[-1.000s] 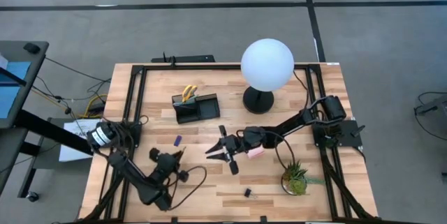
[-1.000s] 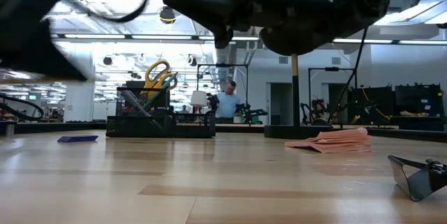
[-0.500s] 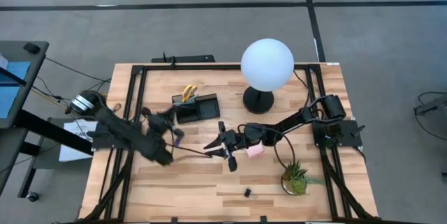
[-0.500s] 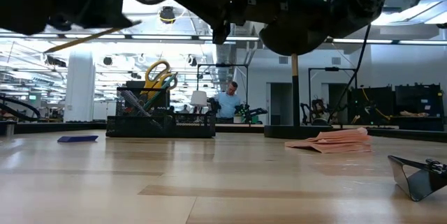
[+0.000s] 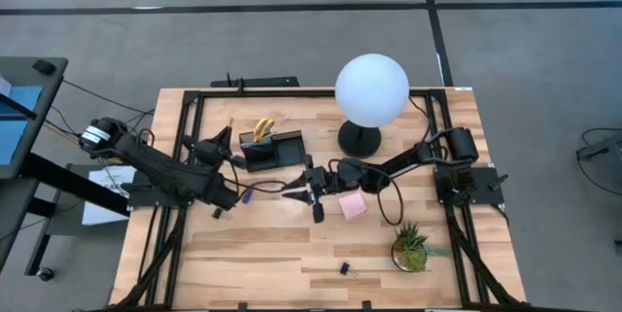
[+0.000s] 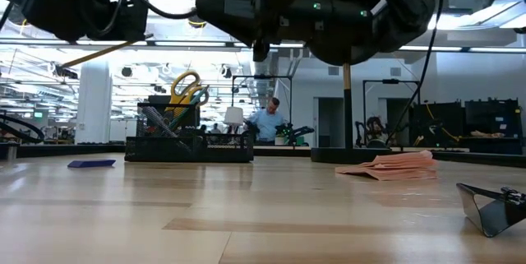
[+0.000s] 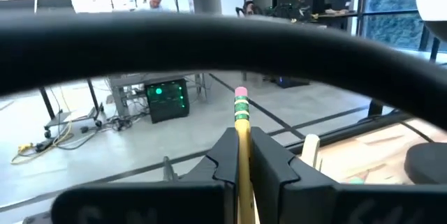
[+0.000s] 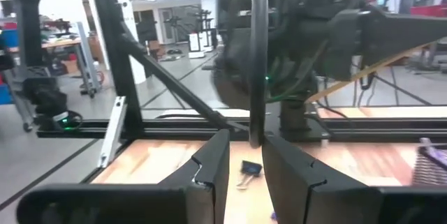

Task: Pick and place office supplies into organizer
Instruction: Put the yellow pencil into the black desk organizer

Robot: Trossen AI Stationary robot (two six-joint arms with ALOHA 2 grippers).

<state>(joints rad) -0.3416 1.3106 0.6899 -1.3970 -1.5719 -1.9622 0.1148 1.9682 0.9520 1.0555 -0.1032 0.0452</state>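
smooth wood table [image 5: 292, 254], black mesh organizer [image 5: 273, 151]

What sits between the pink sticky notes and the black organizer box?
In the high view, the right gripper hangs between the pink sticky-note pad and the organizer.

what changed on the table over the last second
The left gripper, shut on the yellow pencil, swung from the table's near left edge up toward the organizer. The right gripper, holding nothing, drifted slightly toward the organizer too, uncovering the pink sticky-note pad. The scissors, lamp and plant stayed put.
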